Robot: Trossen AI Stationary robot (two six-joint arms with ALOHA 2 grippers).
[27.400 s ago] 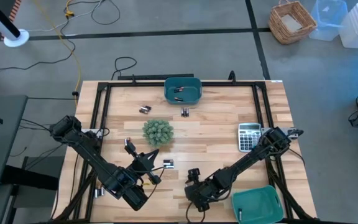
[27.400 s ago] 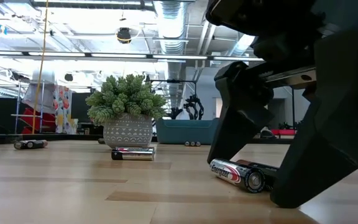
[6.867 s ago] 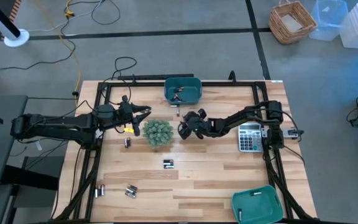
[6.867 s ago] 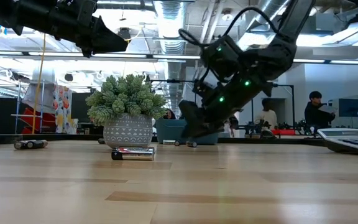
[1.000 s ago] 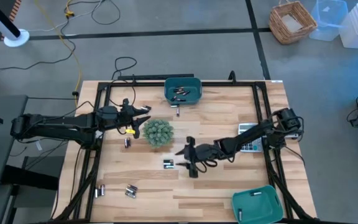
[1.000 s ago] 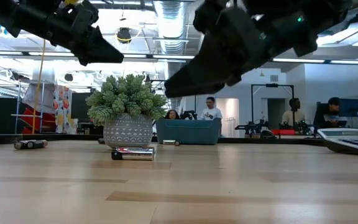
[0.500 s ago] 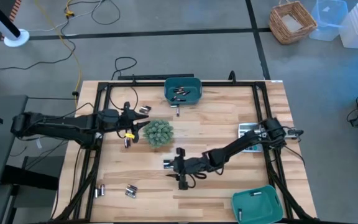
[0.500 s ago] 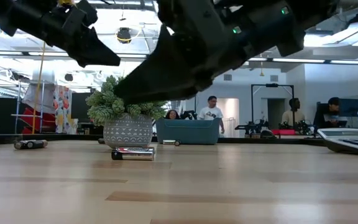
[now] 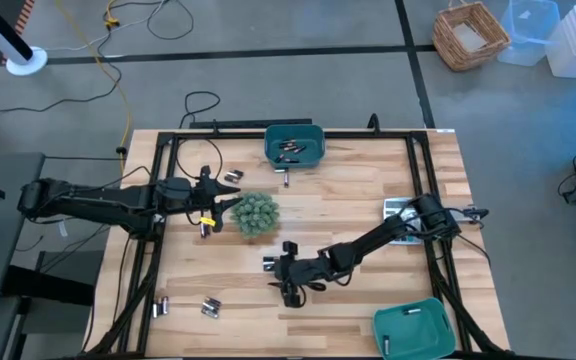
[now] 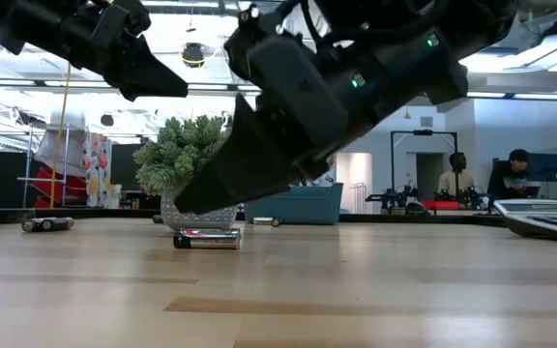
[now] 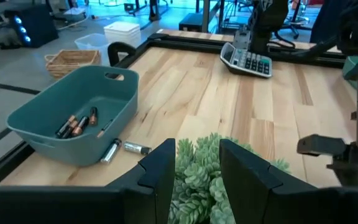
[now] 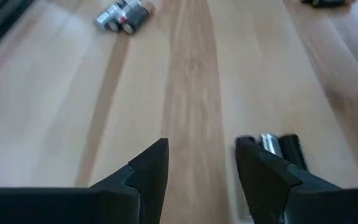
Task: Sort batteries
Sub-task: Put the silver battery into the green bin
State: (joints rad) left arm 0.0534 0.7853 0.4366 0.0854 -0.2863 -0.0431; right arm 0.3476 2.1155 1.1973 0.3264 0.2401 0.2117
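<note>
While open, right tool point(image 12: 197, 168) nears battery point(image 12: 283, 147) — untouched.

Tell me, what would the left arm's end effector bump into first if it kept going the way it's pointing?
Most likely the potted plant. The left end effector points straight at it, with the leaves right past its open fingers. How close they are is hard to judge.

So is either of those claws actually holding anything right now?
No. The right gripper hangs open over the wood, a battery lying just beside one finger. The left gripper is open and empty above the plant.
</note>
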